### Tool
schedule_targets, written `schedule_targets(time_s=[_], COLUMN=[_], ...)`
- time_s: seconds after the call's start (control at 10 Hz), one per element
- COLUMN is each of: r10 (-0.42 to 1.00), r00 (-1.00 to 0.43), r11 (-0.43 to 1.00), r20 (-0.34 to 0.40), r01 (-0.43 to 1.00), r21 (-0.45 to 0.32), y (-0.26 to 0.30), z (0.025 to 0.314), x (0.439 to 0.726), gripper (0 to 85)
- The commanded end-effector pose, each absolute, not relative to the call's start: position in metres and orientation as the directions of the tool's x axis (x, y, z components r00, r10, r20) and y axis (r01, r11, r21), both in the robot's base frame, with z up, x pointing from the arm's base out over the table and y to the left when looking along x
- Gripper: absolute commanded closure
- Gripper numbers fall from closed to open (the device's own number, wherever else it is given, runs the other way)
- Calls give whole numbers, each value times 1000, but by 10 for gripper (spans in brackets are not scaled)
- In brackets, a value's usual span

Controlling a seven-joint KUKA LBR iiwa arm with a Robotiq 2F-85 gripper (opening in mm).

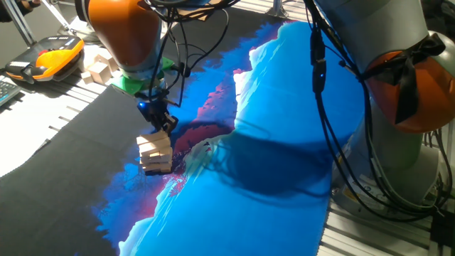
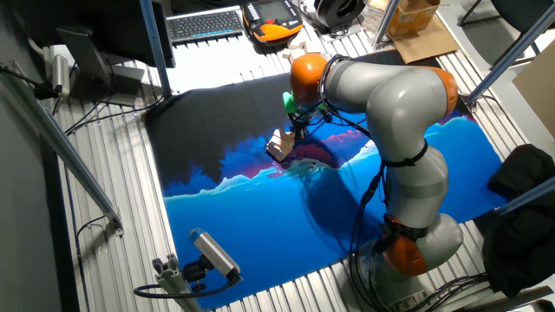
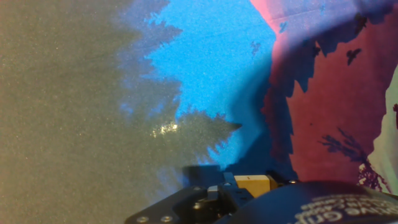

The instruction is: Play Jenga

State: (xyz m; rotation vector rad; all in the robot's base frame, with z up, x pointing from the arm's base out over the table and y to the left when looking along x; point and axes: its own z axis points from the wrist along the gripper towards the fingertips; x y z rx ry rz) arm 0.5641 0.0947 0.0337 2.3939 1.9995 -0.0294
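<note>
One fixed view shows the claw [image 1: 164, 125], matte black under a green collar, poised at the top edge of the Jenga [image 1: 155, 153], a short tower of pale, smooth-faced rectangular wood blocks stacked crosswise directly beneath it. Jaw spacing is narrow. The tower rests on a printed cloth [image 1: 284, 142] of black, blue and magenta. Loose wooden blocks [image 1: 100, 67] lie well behind the claw.
</note>
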Motion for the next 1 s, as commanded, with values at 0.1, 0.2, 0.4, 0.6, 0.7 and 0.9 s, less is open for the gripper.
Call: schedule_targets(time_s=[0.1,0.2,0.4,0.6,0.7,0.9], r10=[984,984,985,986,986,985], r00=[176,175,169,166,167,169], r11=[-176,-175,-169,-166,-167,-169], r20=[-29,-28,-26,-24,-27,-30], r01=[984,985,986,986,986,986], r21=[5,5,7,8,5,2], y=[92,91,87,84,84,84], z=[34,35,36,36,36,37], x=[565,566,568,570,570,570], gripper=[680,680,680,680,680,680])
